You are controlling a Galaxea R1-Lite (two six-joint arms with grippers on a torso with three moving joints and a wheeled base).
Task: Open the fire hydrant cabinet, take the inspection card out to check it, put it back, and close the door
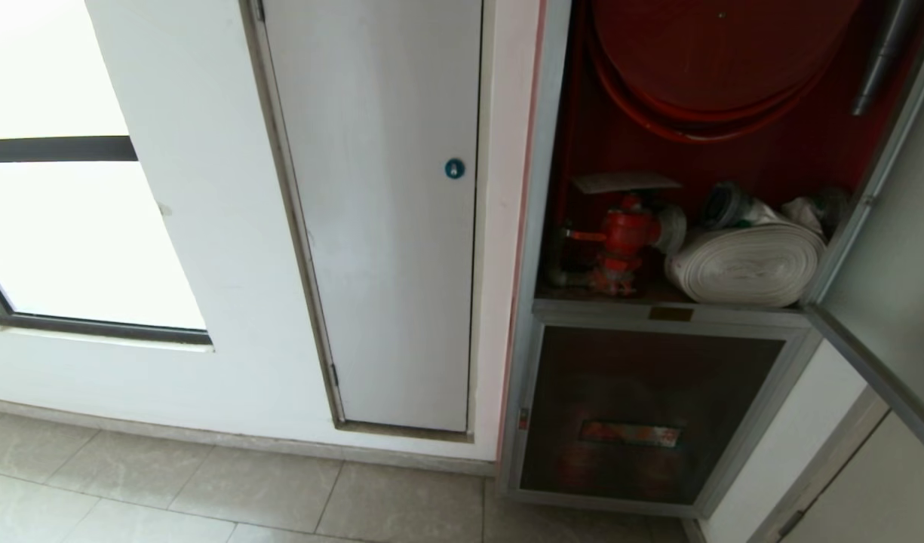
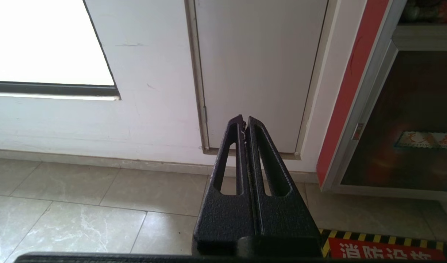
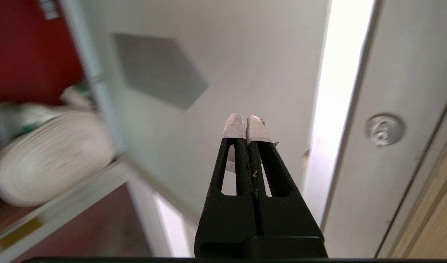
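The tall silver-framed fire hydrant cabinet point(image 1: 567, 226) with the red interior is seen standing open, and its large glass door point(image 1: 895, 302) with the aluminium frame is swung out to the right. A red hydrant valve point(image 1: 620, 241) and a white rolled hose point(image 1: 744, 264) are placed on the inner shelf. A flat whitish card point(image 1: 624, 182) is seen above the valve. The right hand point(image 3: 247, 126) is closed on nothing, before the inner side of the door. The left hand point(image 2: 244, 126) is closed too, pointed at the plain white door point(image 2: 259, 73) low over the tiled floor point(image 2: 99, 208).
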